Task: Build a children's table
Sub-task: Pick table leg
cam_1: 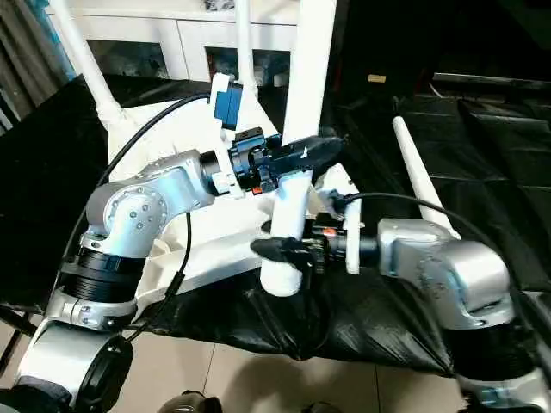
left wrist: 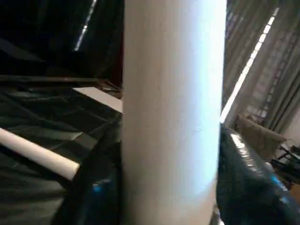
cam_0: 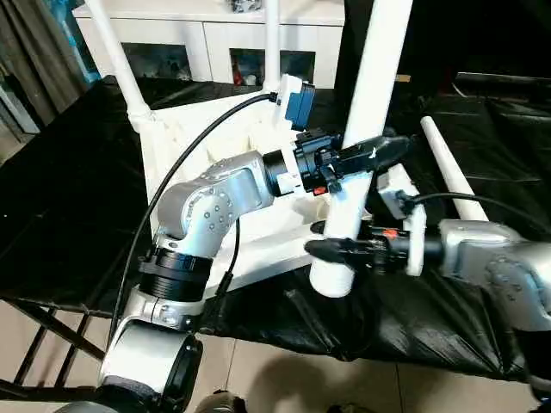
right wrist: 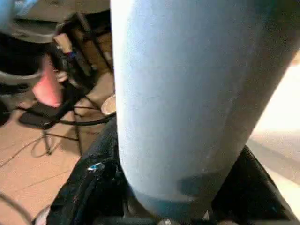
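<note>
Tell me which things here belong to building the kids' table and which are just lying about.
Part of the job:
- upturned table top
- two fitted legs
- near leg between left hand and right hand
- loose leg on the black cover

Just lying about:
- white cabinet
- black cover

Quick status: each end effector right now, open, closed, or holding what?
Left end effector: closed on the upright long white tubular plastic table leg.
Right end effector: closed on the same leg, lower down near its socket.
</note>
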`<state>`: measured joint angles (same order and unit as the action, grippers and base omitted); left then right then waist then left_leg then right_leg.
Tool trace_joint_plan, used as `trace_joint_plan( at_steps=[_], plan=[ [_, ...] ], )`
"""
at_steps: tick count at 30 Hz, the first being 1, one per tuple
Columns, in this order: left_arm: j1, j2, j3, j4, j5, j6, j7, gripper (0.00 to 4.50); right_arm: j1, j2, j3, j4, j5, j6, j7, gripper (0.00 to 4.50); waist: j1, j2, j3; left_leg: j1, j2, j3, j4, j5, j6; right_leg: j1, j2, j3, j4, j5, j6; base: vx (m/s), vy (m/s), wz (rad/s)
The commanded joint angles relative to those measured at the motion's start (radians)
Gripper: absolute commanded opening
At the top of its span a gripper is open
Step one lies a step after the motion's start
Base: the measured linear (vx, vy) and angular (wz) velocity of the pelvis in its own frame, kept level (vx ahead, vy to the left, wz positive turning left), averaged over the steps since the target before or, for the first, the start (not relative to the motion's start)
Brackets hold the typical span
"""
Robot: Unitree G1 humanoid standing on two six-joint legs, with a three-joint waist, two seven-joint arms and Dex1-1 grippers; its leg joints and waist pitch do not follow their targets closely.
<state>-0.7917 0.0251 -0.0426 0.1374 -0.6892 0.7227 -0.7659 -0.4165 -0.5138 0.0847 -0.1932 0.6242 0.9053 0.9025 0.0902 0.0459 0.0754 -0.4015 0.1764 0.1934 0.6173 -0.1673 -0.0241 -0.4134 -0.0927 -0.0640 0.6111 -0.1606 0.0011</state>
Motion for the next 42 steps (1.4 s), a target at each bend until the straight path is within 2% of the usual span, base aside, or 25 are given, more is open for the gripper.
trace_joint_plan(
  at_steps=[1, 2, 6, 8, 9, 11, 12, 14, 15, 16, 17, 18, 21, 22, 23, 24, 25, 26, 27, 28, 30, 32, 34, 37, 42],
  plan=[
    [-0.026, -0.016, 0.028, -0.006, 0.013, -0.068, 0.021, 2.70, 0.015, 0.025, -0.022, 0.012, -0.022, -0.025, -0.060, 1.89, 0.002, -0.020, -0.090, 0.020, 0.041, -0.022, -0.064, -0.162, 0.026, 0.056, -0.050, 0.036, -0.078, -0.272, -0.198, 0.000, 0.000, 0.00],
    [-0.028, -0.040, 0.052, 0.002, 0.024, -0.116, 0.063, 2.93, 0.016, 0.071, -0.060, 0.032, -0.015, -0.035, -0.117, 1.89, 0.001, -0.021, -0.091, 0.021, 0.041, -0.022, -0.065, -0.164, 0.025, 0.057, -0.050, 0.035, -0.079, -0.273, -0.196, 0.000, 0.000, 0.00],
    [-0.022, -0.113, 0.108, -0.010, 0.064, -0.238, 0.213, 2.95, 0.021, 0.156, -0.128, 0.073, -0.031, -0.123, -0.225, 1.89, -0.001, -0.024, -0.090, 0.018, 0.040, -0.022, -0.064, -0.175, 0.022, 0.057, -0.050, 0.034, -0.082, -0.271, -0.194, 0.000, 0.000, 0.00],
    [-0.017, -0.116, 0.102, -0.006, 0.102, -0.268, 0.247, 2.95, 0.026, 0.190, -0.152, 0.088, -0.048, -0.155, -0.285, 1.89, -0.002, -0.021, -0.090, 0.020, 0.039, -0.022, -0.067, -0.177, 0.022, 0.053, -0.048, 0.034, -0.084, -0.291, -0.172, 0.000, 0.000, 0.00],
    [-0.012, -0.108, 0.098, 0.001, 0.115, -0.278, 0.244, 2.95, 0.033, 0.208, -0.156, 0.102, -0.079, -0.202, -0.323, 1.89, -0.003, -0.023, -0.090, 0.019, 0.038, -0.023, -0.067, -0.178, 0.021, 0.056, -0.047, 0.033, -0.083, -0.295, -0.165, 0.000, 0.000, 0.00],
    [-0.001, -0.079, 0.079, 0.020, 0.136, -0.280, 0.210, 2.95, 0.043, 0.226, -0.158, 0.131, -0.134, -0.275, -0.379, 1.89, -0.003, -0.020, -0.091, 0.020, 0.039, -0.022, -0.069, -0.170, 0.011, 0.051, -0.048, 0.034, -0.083, -0.302, -0.150, 0.000, 0.000, 0.00],
    [0.011, -0.037, 0.035, 0.043, 0.180, -0.290, 0.171, 2.95, 0.049, 0.225, -0.160, 0.151, -0.167, -0.309, -0.410, 1.89, -0.002, -0.020, -0.092, 0.021, 0.038, -0.022, -0.069, -0.169, 0.011, 0.049, -0.048, 0.034, -0.083, -0.300, -0.150, 0.000, 0.000, 0.00],
    [0.049, 0.080, -0.114, 0.092, 0.316, -0.329, 0.072, 2.95, 0.062, 0.188, -0.144, 0.181, -0.234, -0.344, -0.443, 1.89, -0.004, -0.018, -0.089, 0.023, 0.036, -0.026, -0.074, -0.179, 0.005, 0.046, -0.044, 0.035, -0.087, -0.322, -0.116, 0.000, 0.000, 0.00],
    [0.059, 0.111, -0.159, 0.108, 0.364, -0.347, 0.058, 2.95, 0.068, 0.178, -0.139, 0.187, -0.253, -0.356, -0.450, 1.89, -0.005, -0.017, -0.089, 0.023, 0.037, -0.026, -0.075, -0.180, 0.001, 0.046, -0.043, 0.036, -0.087, -0.325, -0.102, 0.000, 0.000, 0.00],
    [0.082, 0.171, -0.251, 0.152, 0.463, -0.396, 0.028, 2.95, 0.075, 0.174, -0.151, 0.197, -0.271, -0.368, -0.473, 1.89, -0.009, -0.013, -0.089, 0.023, 0.035, -0.024, -0.075, -0.184, -0.009, 0.048, -0.042, 0.038, -0.084, -0.314, -0.097, 0.000, 0.000, 0.00],
    [0.092, 0.192, -0.285, 0.170, 0.497, -0.417, 0.013, 2.95, 0.077, 0.179, -0.165, 0.201, -0.270, -0.367, -0.485, 1.89, -0.010, -0.011, -0.092, 0.023, 0.035, -0.025, -0.076, -0.188, -0.011, 0.049, -0.044, 0.039, -0.083, -0.309, -0.096, 0.000, 0.000, 0.00],
    [0.092, 0.192, -0.285, 0.170, 0.497, -0.417, 0.013, 2.95, 0.077, 0.179, -0.165, 0.201, -0.270, -0.367, -0.485, 1.89, -0.012, -0.009, -0.093, 0.022, 0.034, -0.025, -0.076, -0.190, -0.013, 0.049, -0.043, 0.039, -0.081, -0.302, -0.100, 0.000, 0.000, 0.00],
    [0.127, 0.208, -0.335, 0.253, 0.531, -0.447, -0.039, 2.95, 0.085, 0.168, -0.184, 0.208, -0.283, -0.392, -0.494, 1.89, -0.012, -0.007, -0.093, 0.026, 0.040, -0.023, -0.077, -0.210, -0.014, 0.048, -0.047, 0.039, -0.076, -0.247, -0.160, 0.000, 0.000, 0.00],
    [0.130, 0.206, -0.341, 0.272, 0.536, -0.452, -0.044, 2.95, 0.088, 0.162, -0.180, 0.208, -0.289, -0.397, -0.491, 1.89, -0.010, -0.001, -0.093, 0.029, 0.041, -0.024, -0.077, -0.218, -0.014, 0.046, -0.049, 0.039, -0.078, -0.250, -0.167, 0.000, 0.000, 0.00],
    [0.131, 0.196, -0.348, 0.311, 0.545, -0.459, -0.045, 2.95, 0.092, 0.156, -0.175, 0.211, -0.299, -0.409, -0.488, 1.89, -0.011, -0.006, -0.090, 0.028, 0.040, -0.022, -0.077, -0.239, -0.013, 0.047, -0.049, 0.039, -0.080, -0.264, -0.173, 0.000, 0.000, 0.00],
    [0.130, 0.190, -0.348, 0.329, 0.547, -0.459, -0.043, 2.95, 0.093, 0.156, -0.174, 0.213, -0.303, -0.416, -0.487, 1.89, -0.012, -0.007, -0.090, 0.027, 0.039, -0.022, -0.077, -0.244, -0.012, 0.049, -0.049, 0.039, -0.081, -0.272, -0.173, 0.000, 0.000, 0.00],
    [0.127, 0.183, -0.347, 0.346, 0.552, -0.463, -0.038, 2.95, 0.093, 0.155, -0.172, 0.214, -0.306, -0.420, -0.486, 1.89, -0.011, -0.003, -0.090, 0.027, 0.037, -0.022, -0.076, -0.245, -0.010, 0.049, -0.050, 0.038, -0.082, -0.277, -0.172, 0.000, 0.000, 0.00],
    [0.127, 0.182, -0.347, 0.350, 0.553, -0.464, -0.037, 2.77, 0.093, 0.155, -0.172, 0.214, -0.306, -0.421, -0.486, 1.89, -0.012, -0.006, -0.089, 0.027, 0.038, -0.023, -0.077, -0.250, -0.008, 0.050, -0.050, 0.038, -0.084, -0.290, -0.169, 0.000, 0.000, 0.00],
    [0.119, 0.176, -0.357, 0.384, 0.560, -0.470, -0.035, 2.77, 0.092, 0.155, -0.170, 0.217, -0.308, -0.429, -0.487, 1.89, -0.012, -0.002, -0.090, 0.026, 0.037, -0.023, -0.076, -0.251, -0.008, 0.049, -0.051, 0.038, -0.084, -0.294, -0.168, 0.000, 0.000, 0.00],
    [0.115, 0.174, -0.363, 0.399, 0.560, -0.471, -0.036, 2.77, 0.092, 0.155, -0.169, 0.220, -0.310, -0.434, -0.488, 1.89, -0.013, -0.005, -0.089, 0.026, 0.037, -0.023, -0.077, -0.254, -0.005, 0.049, -0.050, 0.038, -0.086, -0.303, -0.164, 0.000, 0.000, 0.00],
    [0.110, 0.163, -0.361, 0.423, 0.552, -0.465, -0.039, 2.63, 0.091, 0.153, -0.169, 0.226, -0.312, -0.442, -0.488, 1.89, -0.012, -0.001, -0.091, 0.027, 0.038, -0.024, -0.076, -0.251, -0.001, 0.049, -0.051, 0.038, -0.085, -0.302, -0.168, 0.000, 0.000, 0.00],
    [0.104, 0.154, -0.358, 0.451, 0.565, -0.477, -0.038, 2.38, 0.091, 0.153, -0.170, 0.229, -0.316, -0.446, -0.487, 1.89, -0.013, -0.004, -0.092, 0.025, 0.037, -0.023, -0.074, -0.239, 0.008, 0.050, -0.050, 0.038, -0.084, -0.288, -0.175, 0.000, 0.000, 0.00],
    [0.098, 0.148, -0.362, 0.490, 0.585, -0.499, -0.059, 2.35, 0.093, 0.154, -0.169, 0.230, -0.321, -0.449, -0.481, 1.89, -0.014, -0.002, -0.092, 0.025, 0.036, -0.023, -0.074, -0.243, 0.013, 0.050, -0.050, 0.036, -0.088, -0.299, -0.172, 0.000, 0.000, 0.00],
    [0.094, 0.152, -0.375, 0.521, 0.609, -0.518, -0.074, 2.00, 0.094, 0.154, -0.163, 0.229, -0.323, -0.451, -0.472, 1.89, -0.018, -0.001, -0.092, 0.024, 0.037, -0.024, -0.075, -0.247, 0.019, 0.050, -0.049, 0.035, -0.088, -0.302, -0.173, 0.000, 0.000, 0.00],
    [0.086, 0.152, -0.372, 0.554, 0.615, -0.523, -0.082, 1.65, 0.093, 0.153, -0.156, 0.228, -0.323, -0.453, -0.456, 1.89, -0.027, -0.001, -0.088, 0.024, 0.038, -0.025, -0.078, -0.272, 0.019, 0.049, -0.051, 0.035, -0.091, -0.326, -0.178, 0.000, 0.000, 0.00]
  ],
)
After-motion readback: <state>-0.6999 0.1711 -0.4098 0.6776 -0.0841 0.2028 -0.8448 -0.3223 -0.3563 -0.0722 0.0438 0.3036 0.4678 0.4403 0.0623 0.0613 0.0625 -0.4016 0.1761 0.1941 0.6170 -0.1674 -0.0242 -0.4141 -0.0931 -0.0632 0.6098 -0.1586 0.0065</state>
